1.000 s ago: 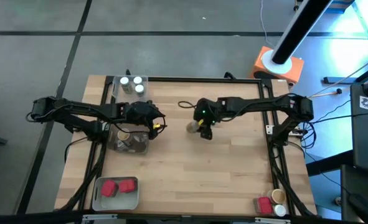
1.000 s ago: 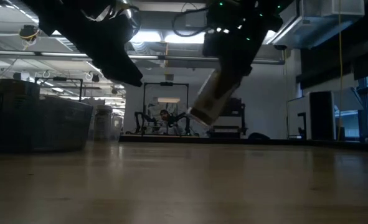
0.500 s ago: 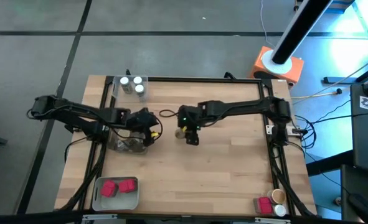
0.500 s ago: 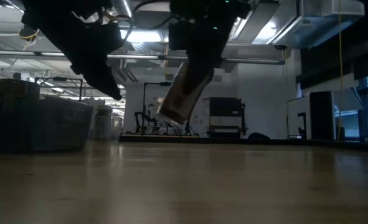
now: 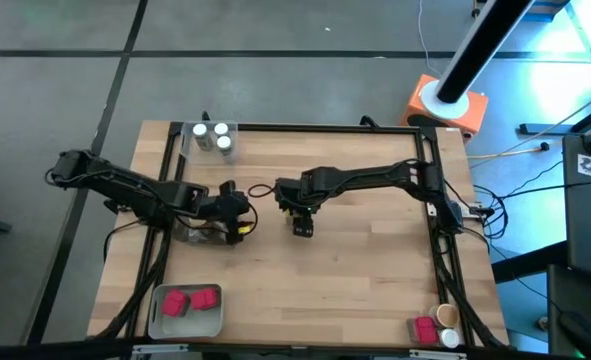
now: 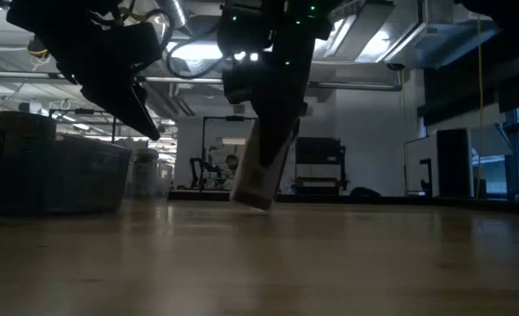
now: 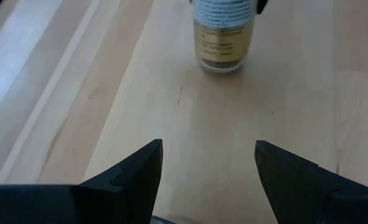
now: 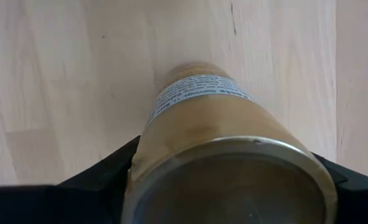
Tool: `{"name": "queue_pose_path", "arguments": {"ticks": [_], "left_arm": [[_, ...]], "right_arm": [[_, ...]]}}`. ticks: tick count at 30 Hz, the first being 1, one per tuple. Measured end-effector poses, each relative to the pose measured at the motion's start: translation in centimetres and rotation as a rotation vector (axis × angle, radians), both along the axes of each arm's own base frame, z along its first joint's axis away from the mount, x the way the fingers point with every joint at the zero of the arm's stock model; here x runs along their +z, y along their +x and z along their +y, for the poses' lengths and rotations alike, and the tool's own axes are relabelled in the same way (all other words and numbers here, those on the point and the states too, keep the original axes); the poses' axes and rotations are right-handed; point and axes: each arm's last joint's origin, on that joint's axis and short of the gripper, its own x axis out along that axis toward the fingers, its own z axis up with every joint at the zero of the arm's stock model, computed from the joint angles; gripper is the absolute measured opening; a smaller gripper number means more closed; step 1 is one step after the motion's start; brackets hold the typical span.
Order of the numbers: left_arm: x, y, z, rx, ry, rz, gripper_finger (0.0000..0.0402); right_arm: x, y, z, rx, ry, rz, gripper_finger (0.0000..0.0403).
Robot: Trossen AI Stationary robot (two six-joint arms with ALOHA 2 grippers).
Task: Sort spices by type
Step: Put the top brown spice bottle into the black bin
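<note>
My right gripper (image 5: 301, 218) is shut on a round spice jar (image 6: 261, 168) with a tan lid, over the middle of the table. The jar leans a little, its lower end (image 6: 252, 200) at or just above the wood; I cannot tell which. My left gripper (image 5: 239, 216) stands open just left of it, over the edge of a clear tray (image 5: 201, 234), and touches nothing. In the left wrist view the jar (image 7: 223, 36) shows ahead of the open fingers. White-lidded jars (image 5: 213, 136) stand in a far-left tray. Red boxes (image 5: 189, 300) lie in a near-left tray. My right gripper pinches the jar's upper end, by the lid (image 8: 227, 177), between its two fingers (image 8: 99, 174), one on either side of the round wall. The fingers come from above, pointing steeply down. The jar hangs below them, nearly upright, its bottom leaning toward the table's left.
A red box (image 5: 423, 328), a tan-lidded jar (image 5: 447, 315) and a white-lidded one (image 5: 451, 338) stand at the near right corner. Dark cables run along the table's left and right sides. Bare wood (image 5: 355, 290) lies near the front middle.
My right gripper has carried the jar toward the table's left and a little lower, and the jar has swung from a strong slant to nearly upright. My left gripper, still open, has moved toward the near edge.
</note>
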Motion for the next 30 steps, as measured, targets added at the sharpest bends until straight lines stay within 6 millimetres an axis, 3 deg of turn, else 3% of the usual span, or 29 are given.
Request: {"name": "queue_pose_path", "arguments": {"ticks": [4, 10, 12, 17, 25, 30], "left_arm": [[0.0, 0.0, -0.2, -0.004, -0.002, -0.002, 0.0237], [0.0, 0.0, -0.2, 0.010, -0.014, -0.006, 0.0237], [0.0, 0.0, -0.2, 0.010, -0.014, -0.007, 0.0237], [0.1, 0.1, -0.2, 0.010, -0.016, -0.018, 0.0237], [0.3, 0.3, 0.1, 0.037, -0.031, -0.055, 0.0237], [0.7, 0.8, 0.6, 0.027, -0.018, -0.107, 0.0237]], "right_arm": [[-0.1, 0.1, 0.0, 0.000, -0.001, -0.003, 0.0283], [0.0, 0.1, 0.0, 0.003, 0.008, -0.009, 0.0375], [0.0, 0.1, 0.0, 0.004, 0.009, -0.007, 0.0389], [1.0, -0.8, 0.1, 0.016, 0.008, 0.030, 0.0370], [3.0, -4.4, 1.9, 0.040, -0.110, 0.122, 0.0357], [1.1, -7.4, 2.3, -0.020, -0.110, 0.057, 0.0357]]}}
